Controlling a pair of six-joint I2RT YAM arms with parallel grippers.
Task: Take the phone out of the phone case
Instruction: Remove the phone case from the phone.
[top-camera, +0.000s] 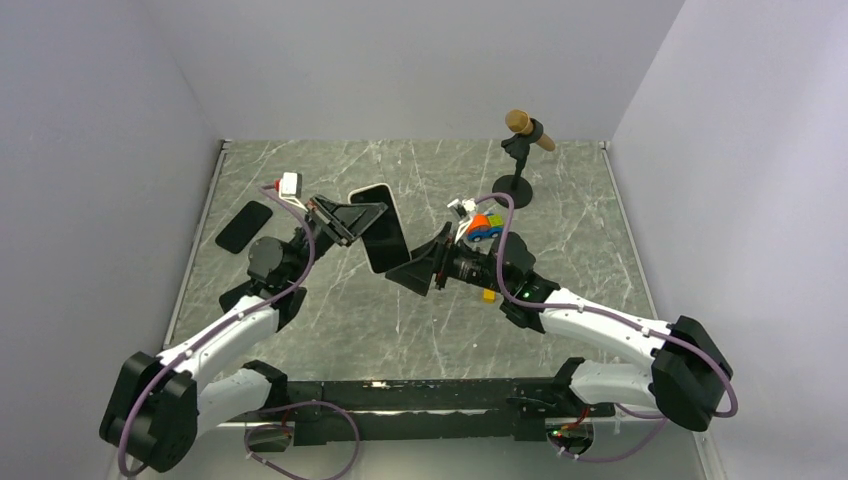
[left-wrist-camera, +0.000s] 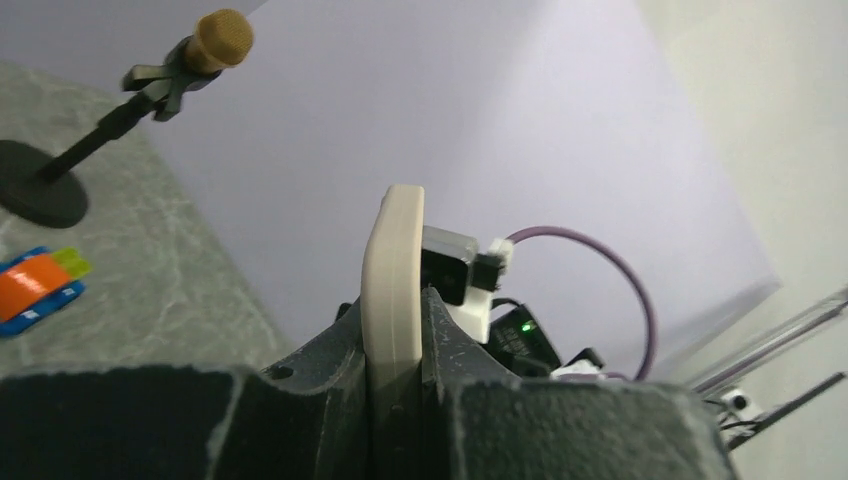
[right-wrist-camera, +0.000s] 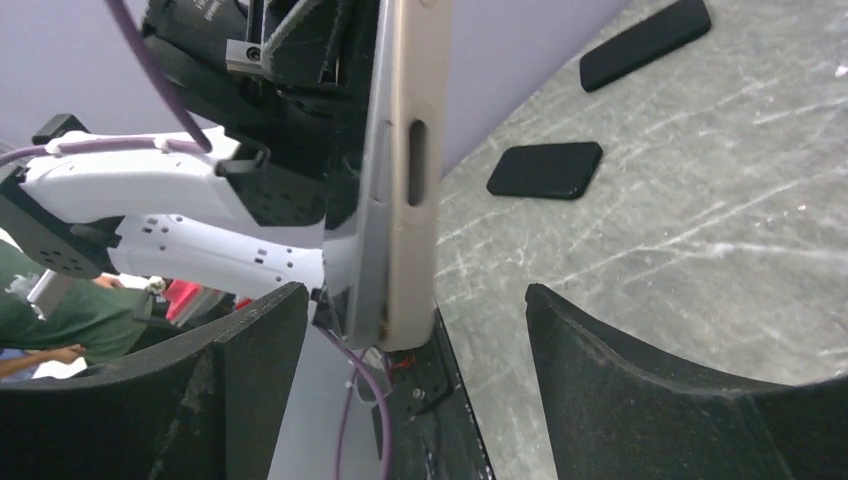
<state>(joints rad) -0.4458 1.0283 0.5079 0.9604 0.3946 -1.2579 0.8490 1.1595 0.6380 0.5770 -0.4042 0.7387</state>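
Cream phone case (left-wrist-camera: 393, 260) inside left hand (left-wrist-camera: 392, 345)

Grey marbled table (top-camera: 400, 320); microphone (top-camera: 528, 130), tan foam head, on black round-base stand, far right; toy car (top-camera: 484, 227), orange, blue and green, near stand base; small yellow block (top-camera: 489, 295) closer to front; two black flat slabs apart on marble: nearer slab (right-wrist-camera: 545, 169), farther slab (right-wrist-camera: 645, 42); white walls around.
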